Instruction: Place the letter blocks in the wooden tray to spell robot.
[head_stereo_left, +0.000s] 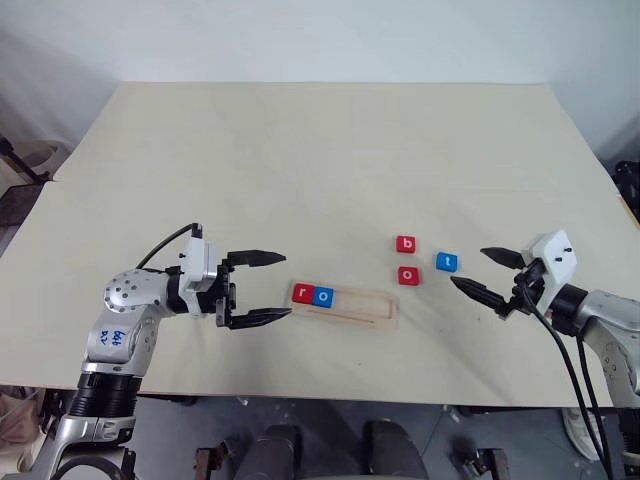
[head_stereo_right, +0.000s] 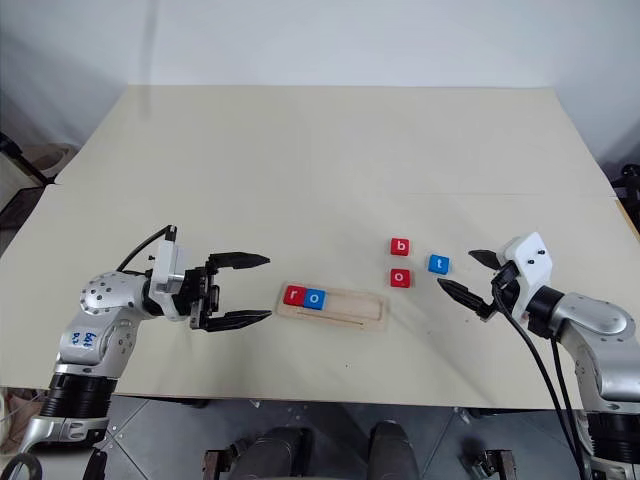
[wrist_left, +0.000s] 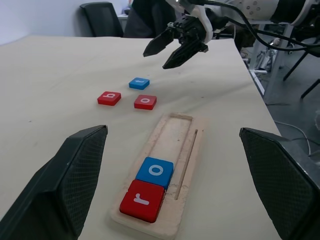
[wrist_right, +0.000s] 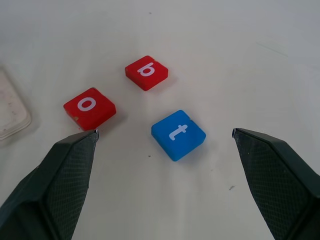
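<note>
resting on the table: a pale tabletop (head_stereo_left: 300, 150) carries the wooden tray (head_stereo_left: 365, 312), with three loose tiles to its right in the head views.
tray: long and narrow, lying crosswise near the front edge of the table; a thin groove runs along its front side.
tiles in the tray: the red r block (head_stereo_left: 302, 294) sits at the tray's left end and the blue o block (head_stereo_left: 322, 296) touches it on its right; the rest of the slot is bare wood.
loose tiles: the red b block (head_stereo_left: 405, 244), the red o block (head_stereo_left: 408, 275) and the blue t block (head_stereo_left: 447, 263) lie flat on the table, apart from one another and beyond the tray's right end.
order of loose tiles: b is farthest from the front edge, the red o is just in front of it, and t lies to the right of both.
left gripper (head_stereo_left: 262, 287): pointing level toward the right, just off the tray's left end, above the table; its two black fingers stand wide apart and hold nothing.
right gripper (head_stereo_left: 482, 272): pointing left toward the loose tiles, near the blue t block; its fingers are spread wide and empty, and in its wrist view the t tile lies between them on the table, not touched.
</note>
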